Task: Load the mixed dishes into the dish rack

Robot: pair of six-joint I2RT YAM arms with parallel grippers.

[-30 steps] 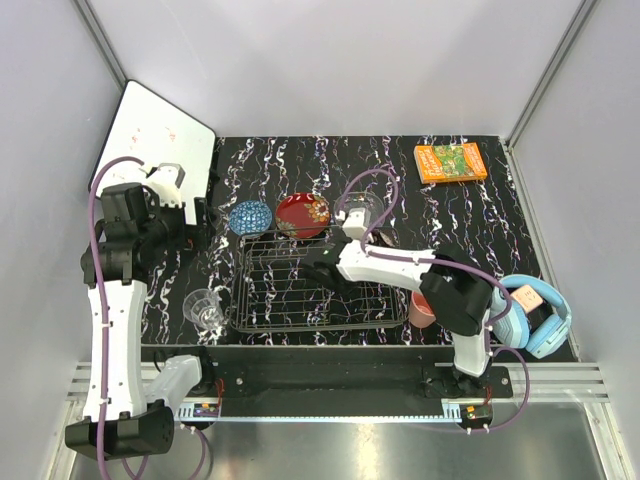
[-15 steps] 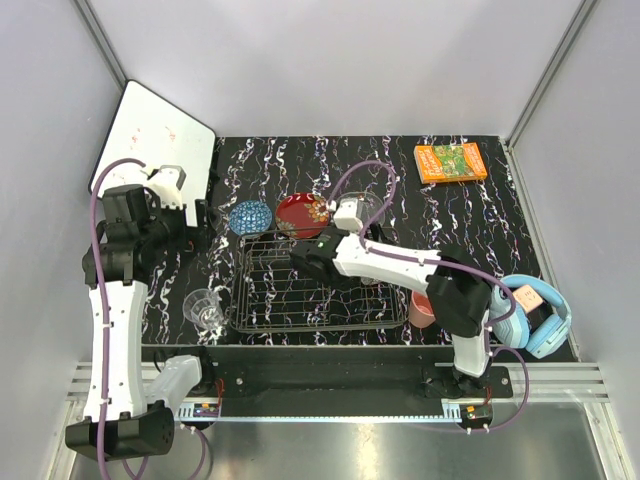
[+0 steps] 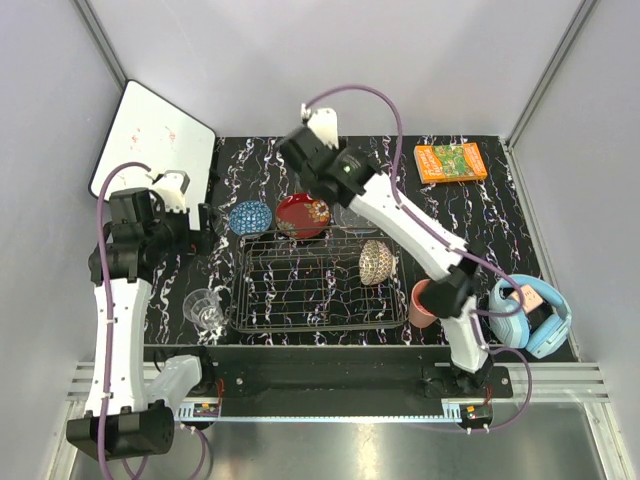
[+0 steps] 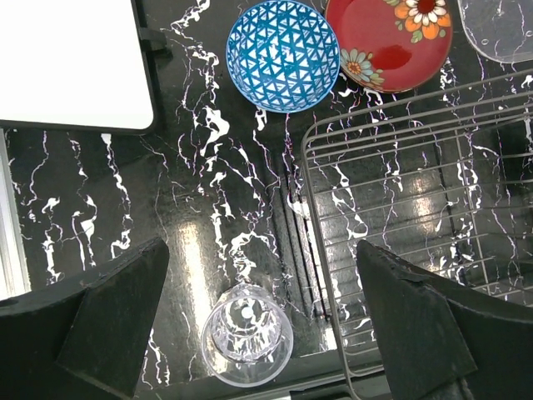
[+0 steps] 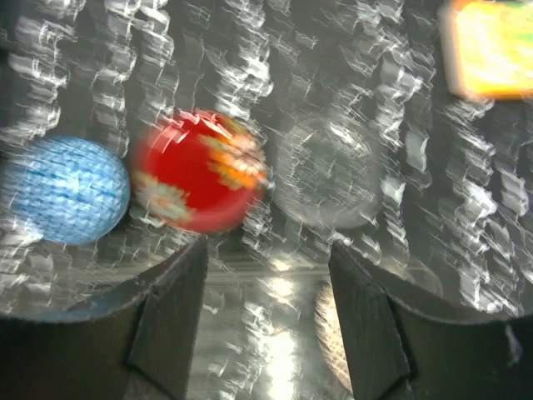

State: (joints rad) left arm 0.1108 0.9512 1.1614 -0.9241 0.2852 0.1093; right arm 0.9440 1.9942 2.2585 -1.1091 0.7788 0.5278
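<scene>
Hovering the empty, spread-jawed right gripper [image 5: 266,279] over the red dish [image 3: 303,215] just behind the rack [image 3: 300,285], likely needing a straight drop onto its rim and upright slotting beside the beige bowl [image 3: 375,261]; holding the left gripper [image 4: 260,275] released above the glass cup [image 4: 247,343].

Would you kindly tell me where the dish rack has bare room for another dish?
The metal-wire rack is bare across its left and middle; the beige-brown patterned bowl takes its right end. Crowded along its far edge: blue patterned bowl, red gold-patterned dish.
</scene>
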